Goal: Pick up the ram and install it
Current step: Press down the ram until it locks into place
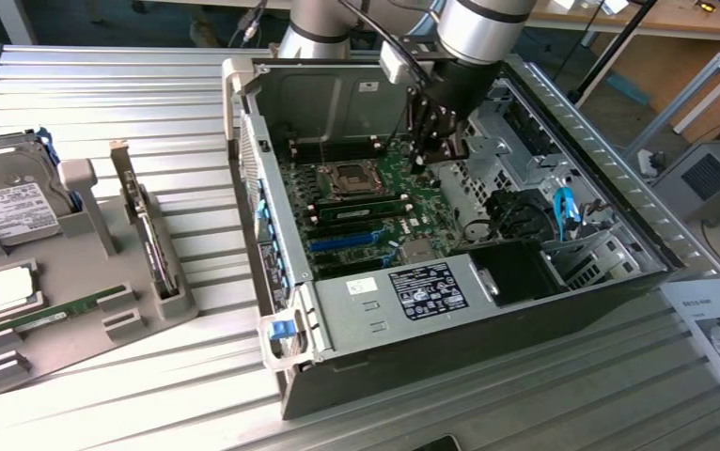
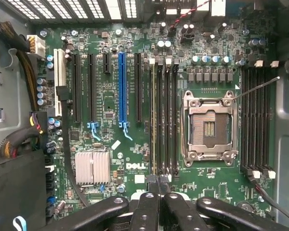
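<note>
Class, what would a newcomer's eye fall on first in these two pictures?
The open computer case fills the middle of the exterior view, with the robot arm's tool reaching down over its green motherboard. On a grey tray at the exterior view's left lies a ram stick.

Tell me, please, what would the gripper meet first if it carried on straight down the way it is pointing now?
Probably the RAM stick seated in the slots beside the CPU socket; the shut gripper sits right over its end, though depth is unclear.
</note>
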Tool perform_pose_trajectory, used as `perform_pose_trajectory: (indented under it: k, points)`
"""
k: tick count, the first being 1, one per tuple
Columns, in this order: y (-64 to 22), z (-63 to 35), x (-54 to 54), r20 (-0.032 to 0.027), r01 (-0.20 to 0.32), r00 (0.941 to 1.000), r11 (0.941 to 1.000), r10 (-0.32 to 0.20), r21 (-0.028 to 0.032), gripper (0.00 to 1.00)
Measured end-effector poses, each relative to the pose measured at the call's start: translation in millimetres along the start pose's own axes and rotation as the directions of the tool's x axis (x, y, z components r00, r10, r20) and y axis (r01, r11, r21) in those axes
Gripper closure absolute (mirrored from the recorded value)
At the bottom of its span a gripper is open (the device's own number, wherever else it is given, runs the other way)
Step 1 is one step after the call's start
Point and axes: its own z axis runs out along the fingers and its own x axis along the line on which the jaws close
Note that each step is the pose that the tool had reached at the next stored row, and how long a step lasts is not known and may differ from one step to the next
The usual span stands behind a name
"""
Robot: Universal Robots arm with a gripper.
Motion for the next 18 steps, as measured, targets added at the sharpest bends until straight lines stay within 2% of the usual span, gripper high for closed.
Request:
perform_pose_trajectory:
  k: [18]
  points:
    - [0.3,20.0,0.1,0.0,0.0,1.0,1.0,0.0,0.0,0.89]
